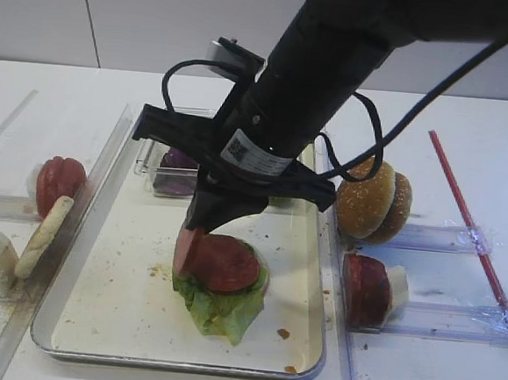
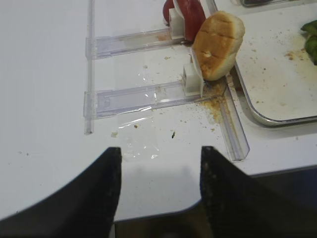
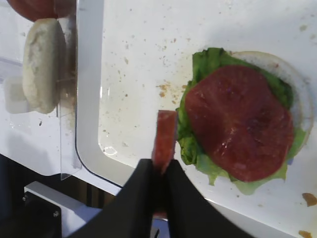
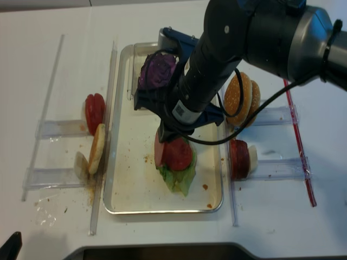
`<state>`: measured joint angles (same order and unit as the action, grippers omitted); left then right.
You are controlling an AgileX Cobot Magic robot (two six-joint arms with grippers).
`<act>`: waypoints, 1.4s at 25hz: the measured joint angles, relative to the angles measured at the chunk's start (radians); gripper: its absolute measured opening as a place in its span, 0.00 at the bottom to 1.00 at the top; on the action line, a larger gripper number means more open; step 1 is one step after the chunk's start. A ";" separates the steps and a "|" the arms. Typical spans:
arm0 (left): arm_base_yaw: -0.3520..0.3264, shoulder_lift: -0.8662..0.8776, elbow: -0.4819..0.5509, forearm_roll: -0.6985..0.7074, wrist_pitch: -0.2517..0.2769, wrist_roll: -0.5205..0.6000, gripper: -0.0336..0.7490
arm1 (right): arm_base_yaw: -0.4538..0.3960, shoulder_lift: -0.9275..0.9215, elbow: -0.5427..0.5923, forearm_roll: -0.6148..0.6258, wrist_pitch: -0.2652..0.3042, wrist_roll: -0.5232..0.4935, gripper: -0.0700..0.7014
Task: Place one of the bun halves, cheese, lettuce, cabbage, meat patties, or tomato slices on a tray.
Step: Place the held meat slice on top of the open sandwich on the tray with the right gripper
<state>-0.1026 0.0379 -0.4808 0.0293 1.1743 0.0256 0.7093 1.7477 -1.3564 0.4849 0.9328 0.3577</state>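
The right arm's black tool (image 3: pixel 159 171) is closed on a red round slice (image 3: pixel 164 140) held on edge, pinched by its rim between the two fingers, just above the crumb-speckled cream floor of the large shiny metal tray (image 1: pixel 82 256) on the white bench (image 1: pixel 451 373). The slice hangs just left of a stack lying in the tray: a pale round base, ruffled light green lettuce (image 1: pixel 218 309) on it, and a flat red round slice (image 3: pixel 237 121) on top. A clump of dark purple cabbage (image 4: pixel 157 69) sits in a small clear box at the tray's far end. Right of the tray, golden-brown sesame bun halves (image 1: pixel 374 202) stand on edge in a clear rack. The left arm's black tool (image 2: pixel 158 191) hangs with its fingers spread apart, empty, over the bench beside the tray's left racks.
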 joint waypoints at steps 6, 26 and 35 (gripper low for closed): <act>0.000 0.000 0.000 0.000 0.000 0.000 0.49 | 0.000 0.021 0.000 0.000 0.002 0.002 0.21; 0.000 0.000 0.000 0.000 0.000 0.000 0.49 | 0.000 0.027 0.000 -0.012 0.006 0.021 0.21; 0.000 0.000 0.000 0.000 0.000 0.000 0.49 | 0.000 0.031 0.000 -0.016 0.009 0.021 0.21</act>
<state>-0.1026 0.0379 -0.4808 0.0293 1.1743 0.0256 0.7093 1.7790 -1.3564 0.4685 0.9422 0.3791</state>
